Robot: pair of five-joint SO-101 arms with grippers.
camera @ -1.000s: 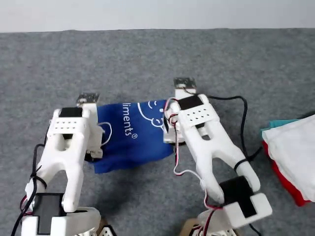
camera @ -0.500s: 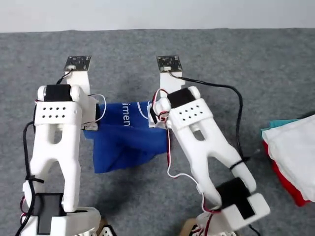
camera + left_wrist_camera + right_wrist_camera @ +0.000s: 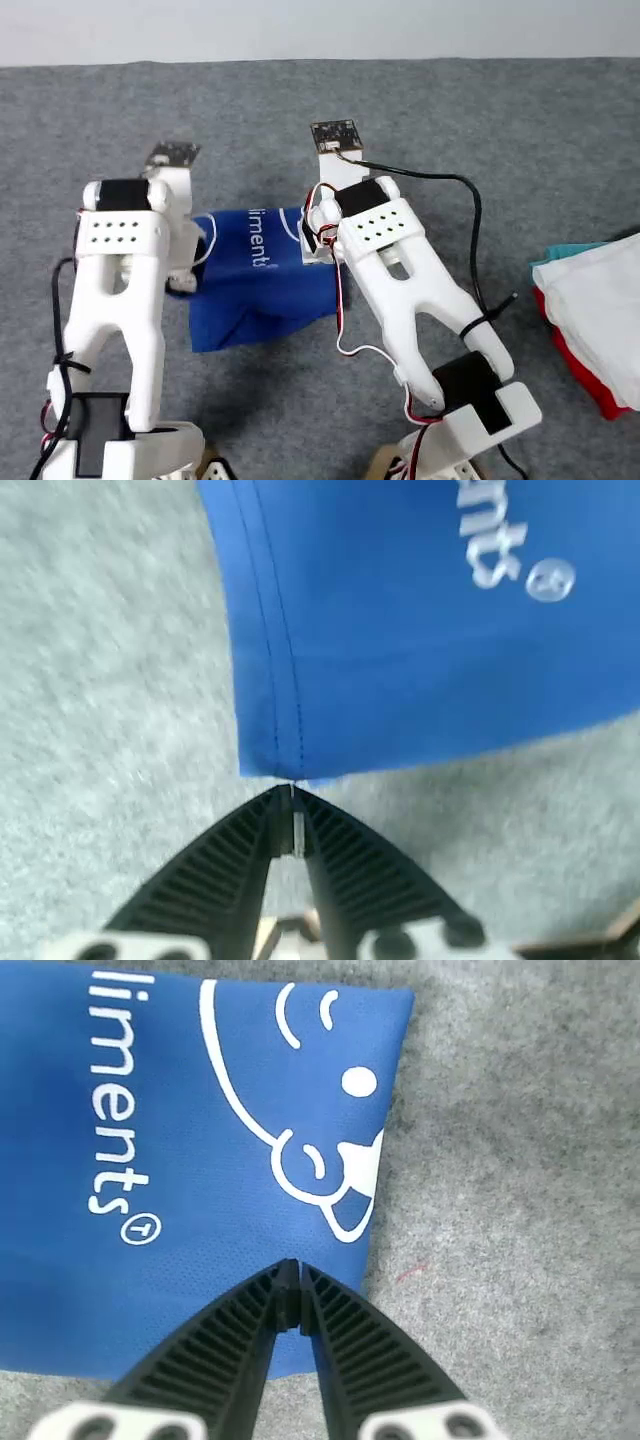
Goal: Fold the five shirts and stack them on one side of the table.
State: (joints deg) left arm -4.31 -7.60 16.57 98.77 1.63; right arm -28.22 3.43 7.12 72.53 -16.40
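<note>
A blue shirt (image 3: 262, 285) with white print lies folded on the grey table between the two arms. My left gripper (image 3: 183, 278) is at the shirt's left edge; in the left wrist view its fingertips (image 3: 291, 798) are shut on the hemmed corner of the blue shirt (image 3: 400, 630). My right gripper (image 3: 316, 246) is at the shirt's right edge; in the right wrist view it (image 3: 291, 1272) is shut over the printed blue shirt (image 3: 180, 1140) near its side edge, apparently pinching the fabric.
A stack of folded shirts (image 3: 598, 305), white on top with red and teal beneath, sits at the table's right edge. Black cables (image 3: 470, 230) trail from the right arm. Bare grey table (image 3: 480, 120) stretches behind the arms.
Both arms went forward with the shirt's near edge, bunching and lifting it, then came back a little. The shirt now takes up about the same space as a second ago.
</note>
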